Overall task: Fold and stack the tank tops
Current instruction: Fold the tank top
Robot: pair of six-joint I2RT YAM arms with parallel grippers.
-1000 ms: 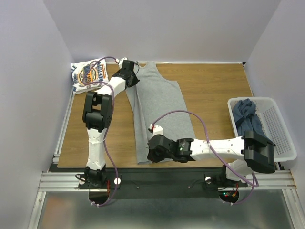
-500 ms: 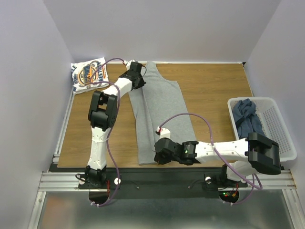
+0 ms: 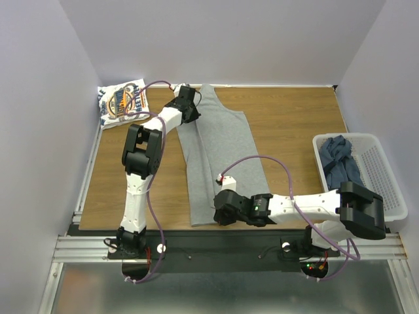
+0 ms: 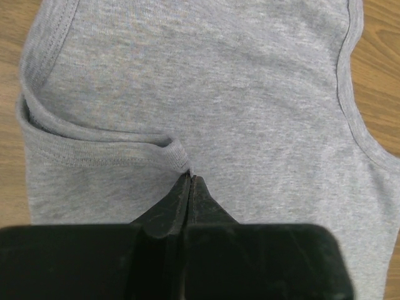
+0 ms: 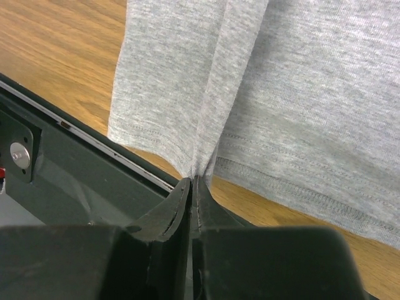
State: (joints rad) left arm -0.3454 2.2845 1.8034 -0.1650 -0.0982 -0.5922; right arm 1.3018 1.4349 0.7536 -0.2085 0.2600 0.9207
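The grey tank top's [image 3: 226, 140] left edge has shifted right, mid-fold on the desk [image 3: 294, 124].
One printed tank top [image 3: 121, 103] lies folded far left; dark tank tops [image 3: 339, 160] wait in the right basket [image 3: 383, 176]. The left gripper [image 4: 189, 180] is clamped on the far armhole hem, the right gripper [image 5: 192, 181] on the near bottom hem.

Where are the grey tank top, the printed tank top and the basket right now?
grey tank top [image 3: 222, 134], top view, on its flat middle panel.
printed tank top [image 3: 122, 103], top view, on the round logo.
basket [image 3: 378, 171], top view, on its bare mesh floor.
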